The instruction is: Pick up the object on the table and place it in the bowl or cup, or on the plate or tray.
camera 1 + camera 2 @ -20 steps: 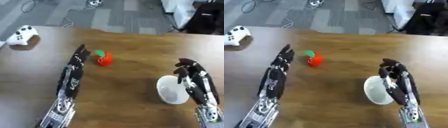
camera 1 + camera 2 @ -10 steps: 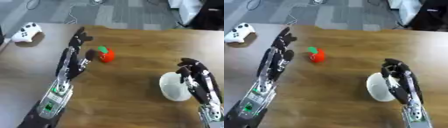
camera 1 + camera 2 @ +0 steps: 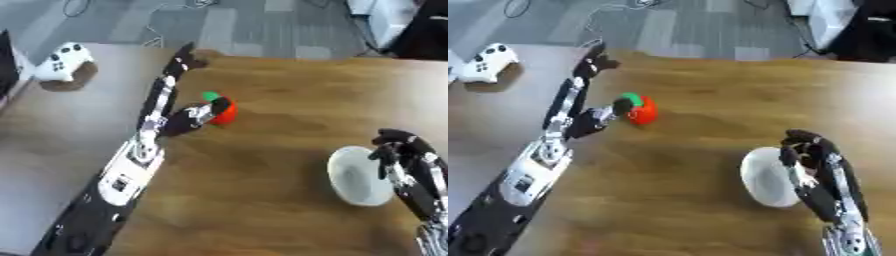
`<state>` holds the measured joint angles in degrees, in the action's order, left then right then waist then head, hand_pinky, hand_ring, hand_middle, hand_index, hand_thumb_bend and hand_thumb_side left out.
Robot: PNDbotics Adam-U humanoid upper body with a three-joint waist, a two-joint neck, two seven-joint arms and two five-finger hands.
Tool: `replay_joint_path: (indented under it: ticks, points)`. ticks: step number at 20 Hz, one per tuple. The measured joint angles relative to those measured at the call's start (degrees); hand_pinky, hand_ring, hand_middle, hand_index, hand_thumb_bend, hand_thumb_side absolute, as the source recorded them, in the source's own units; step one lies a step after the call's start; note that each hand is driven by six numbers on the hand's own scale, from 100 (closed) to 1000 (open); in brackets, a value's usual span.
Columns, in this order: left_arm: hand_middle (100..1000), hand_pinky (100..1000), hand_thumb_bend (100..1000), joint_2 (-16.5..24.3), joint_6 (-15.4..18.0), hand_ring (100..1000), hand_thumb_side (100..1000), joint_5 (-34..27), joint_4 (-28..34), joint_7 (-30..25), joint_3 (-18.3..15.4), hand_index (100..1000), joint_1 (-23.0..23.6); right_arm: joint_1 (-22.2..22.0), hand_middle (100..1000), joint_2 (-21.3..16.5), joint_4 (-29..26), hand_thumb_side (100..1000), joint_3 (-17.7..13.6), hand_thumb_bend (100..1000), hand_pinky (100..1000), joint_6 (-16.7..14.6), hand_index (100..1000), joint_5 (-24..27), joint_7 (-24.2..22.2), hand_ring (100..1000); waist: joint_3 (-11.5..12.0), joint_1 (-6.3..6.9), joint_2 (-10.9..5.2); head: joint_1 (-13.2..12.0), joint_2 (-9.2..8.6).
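Note:
A small red fruit-like object with a green top point(image 3: 221, 111) lies on the brown table point(image 3: 289, 100). My left hand point(image 3: 166, 107) reaches in from the lower left, fingers stretched straight far past the object, thumb tip above it, not touching; the hand is open. A white cup or bowl point(image 3: 357, 176) stands at the lower right. My right hand point(image 3: 411, 167) sits against the cup's right side with curled fingers over its rim; whether it holds the cup is unclear.
A white game controller point(image 3: 59, 61) lies at the table's far left. Beyond the far table edge is grey carpet with cables point(image 3: 131, 15). A dark shape point(image 3: 7, 60) shows at the left border.
My left arm has pushed forward and right, bringing the thumb over the red object. The view has shifted, so the cup and right hand sit lower right.

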<state>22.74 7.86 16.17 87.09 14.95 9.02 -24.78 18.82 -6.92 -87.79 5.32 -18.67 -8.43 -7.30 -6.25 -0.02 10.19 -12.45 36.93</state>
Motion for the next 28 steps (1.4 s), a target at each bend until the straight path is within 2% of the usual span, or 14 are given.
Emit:
replay_joint_path:
  ticks: [5,7,11,15,16,18,19,23,28]
  points:
    - [974,1000,874,0.4,0.7,1000,724,4.3,-2.2,-1.3,0.8,813,-0.5,1.1,588,-1.7,-1.6,624,-1.4,483,246,-0.4,743,1.5,0.8,487,-1.3,-0.43,0.00,-0.3,-0.44]
    - [936,1000,896,0.5,1.0,1000,715,5.2,-2.7,-1.6,1.0,806,-0.5,1.6,585,-2.2,-1.6,620,-2.0,485,240,-0.5,740,1.6,1.3,483,-1.7,-0.61,0.00,-0.3,-0.46]
    - [924,1000,913,1.0,1.0,1000,707,8.5,-3.5,-2.8,1.3,804,-0.4,1.7,584,-2.9,-0.7,618,-2.8,486,236,-0.7,739,1.6,1.7,479,-2.2,-0.66,0.00,-0.2,-0.46]
    - [923,1000,858,2.1,0.3,1000,696,13.1,-4.1,-5.2,1.4,808,-0.4,1.7,583,-3.2,-0.1,617,-3.0,485,234,-1.0,737,1.5,1.9,476,-2.5,-0.66,0.00,-0.2,-0.45]
    - [908,1000,815,2.3,0.0,1000,649,14.1,-4.2,-5.6,1.4,800,-0.4,1.7,582,-3.2,-0.1,612,-3.0,484,233,-1.0,737,1.5,2.0,475,-2.6,-0.66,0.00,-0.2,-0.45]
    - [882,1000,817,2.8,-0.7,1000,623,15.8,-4.7,-6.4,1.4,794,-0.3,1.7,581,-3.3,-0.1,607,-3.0,483,232,-1.0,736,1.6,2.0,474,-2.8,-0.66,0.00,-0.2,-0.43]
    - [862,1000,831,3.1,-1.0,972,615,16.9,-4.9,-6.7,1.4,791,-0.3,1.6,581,-3.3,-0.1,604,-3.0,482,232,-1.0,736,1.7,2.0,472,-2.9,-0.66,0.00,-0.2,-0.42]
    - [855,1000,847,4.5,-1.8,960,638,22.0,-6.5,-7.8,1.4,809,-0.3,1.1,579,-3.3,-0.1,599,-2.9,481,231,-0.9,734,2.4,1.8,469,-3.5,-0.69,0.05,-0.2,-0.38]
    - [868,1000,774,7.2,-1.0,916,697,29.3,-8.7,-9.2,1.4,843,-0.6,0.9,577,-3.3,-0.1,592,-2.6,480,228,-0.7,733,3.5,1.2,466,-4.2,-0.72,0.35,-0.3,-0.26]
